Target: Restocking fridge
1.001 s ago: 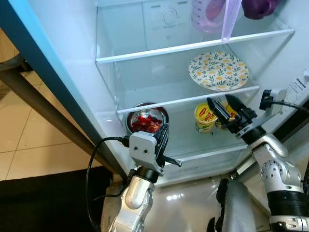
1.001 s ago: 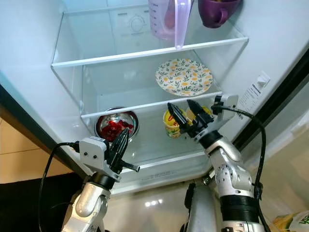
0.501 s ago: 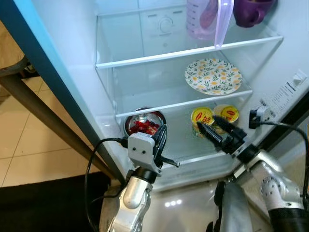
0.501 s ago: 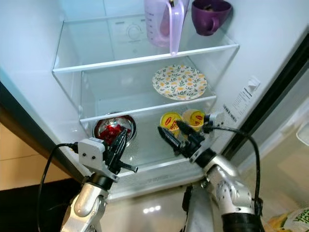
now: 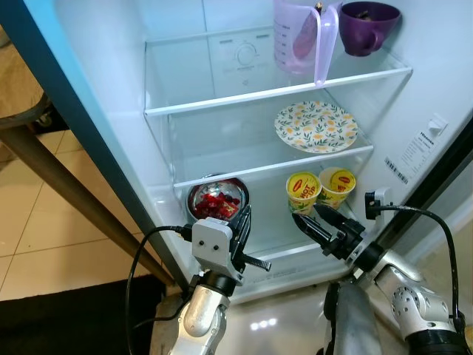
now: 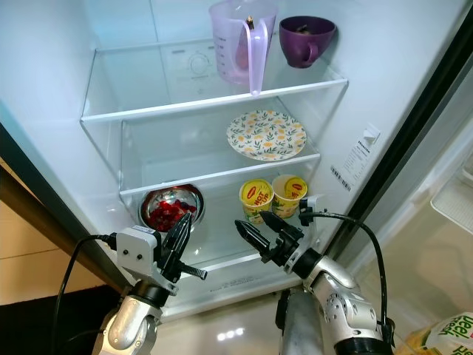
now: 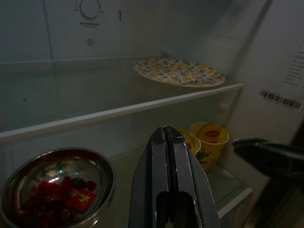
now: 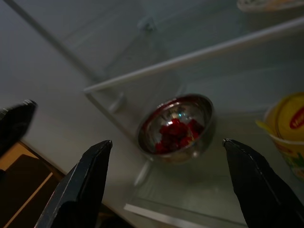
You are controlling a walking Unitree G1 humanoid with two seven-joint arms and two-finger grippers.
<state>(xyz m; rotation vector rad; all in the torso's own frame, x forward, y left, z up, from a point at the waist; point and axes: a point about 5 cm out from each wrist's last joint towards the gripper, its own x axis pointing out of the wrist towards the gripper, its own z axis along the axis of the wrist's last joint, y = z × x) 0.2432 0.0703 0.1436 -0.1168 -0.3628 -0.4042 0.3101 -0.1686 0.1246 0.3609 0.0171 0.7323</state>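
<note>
Inside the open fridge, a steel bowl [image 5: 216,201] of red pieces sits on the lowest shelf at the left. Two yellow noodle cups [image 5: 303,191] [image 5: 336,185] stand side by side to its right. My left gripper [image 5: 245,216] is shut and empty, held just before the bowl; the left wrist view shows its closed fingers [image 7: 166,142] to the right of the bowl [image 7: 57,187]. My right gripper [image 5: 308,215] is open and empty, in front of and below the cups, apart from them. The right wrist view looks past its fingers toward the bowl [image 8: 175,128].
A floral plate [image 5: 316,126] lies on the middle glass shelf. A clear pitcher [image 5: 299,33] and a purple mug [image 5: 367,26] stand on the top shelf. The blue fridge door edge [image 5: 66,126] runs down the left; tiled floor [image 5: 29,222] lies beyond it.
The camera has drawn back, showing more of the top shelf. My right gripper, still open, has pulled back and down from the noodle cups. The left gripper stays shut by the bowl.
</note>
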